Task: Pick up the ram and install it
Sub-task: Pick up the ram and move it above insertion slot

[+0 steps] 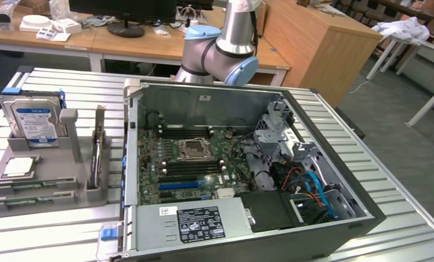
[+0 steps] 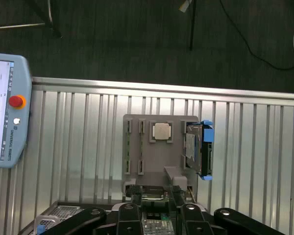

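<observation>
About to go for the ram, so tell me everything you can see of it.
The ram is a thin, long stick standing on its long edge in a slot of the grey holder, in front of the processor chip. It shows nearly edge-on, so chips and label cannot be made out. Only the holder touches it.

Room is open above the ram, which stands on edge. The hard drive rises farther back, beyond the processor chip, and an upright card stands on the side toward the computer case wall.

hard drive, processor chip on grey holder beside open case
</observation>
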`<state>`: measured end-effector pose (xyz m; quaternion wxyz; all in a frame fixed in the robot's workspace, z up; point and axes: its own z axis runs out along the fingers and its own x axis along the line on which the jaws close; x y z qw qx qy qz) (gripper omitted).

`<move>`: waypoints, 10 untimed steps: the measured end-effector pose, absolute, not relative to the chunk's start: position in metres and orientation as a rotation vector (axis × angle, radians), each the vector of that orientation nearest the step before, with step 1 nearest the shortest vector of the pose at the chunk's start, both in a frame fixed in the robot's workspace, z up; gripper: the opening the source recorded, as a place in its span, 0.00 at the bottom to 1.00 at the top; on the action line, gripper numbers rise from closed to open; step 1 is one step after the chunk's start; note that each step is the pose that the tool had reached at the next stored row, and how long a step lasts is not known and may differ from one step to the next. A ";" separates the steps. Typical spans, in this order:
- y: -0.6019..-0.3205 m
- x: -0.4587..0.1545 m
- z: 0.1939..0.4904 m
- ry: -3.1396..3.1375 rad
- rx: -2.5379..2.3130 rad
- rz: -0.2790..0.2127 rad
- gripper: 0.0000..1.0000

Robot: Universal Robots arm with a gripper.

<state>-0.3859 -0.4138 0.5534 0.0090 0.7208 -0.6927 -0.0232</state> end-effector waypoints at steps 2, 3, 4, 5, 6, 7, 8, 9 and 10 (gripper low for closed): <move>-0.414 -0.386 0.553 -2.164 2.252 -0.072 0.36; -0.414 -0.386 0.553 -2.164 2.252 -0.072 0.36; -0.414 -0.386 0.553 -2.164 2.252 -0.072 0.36; -0.414 -0.386 0.553 -2.164 2.251 -0.072 0.36; -0.414 -0.386 0.553 -2.164 2.251 -0.073 0.36; -0.414 -0.386 0.553 -2.164 2.252 -0.072 0.36; -0.414 -0.386 0.553 -2.164 2.252 -0.072 0.36; -0.414 -0.386 0.553 -2.164 2.252 -0.072 0.36; -0.414 -0.386 0.552 -2.164 2.252 -0.072 0.36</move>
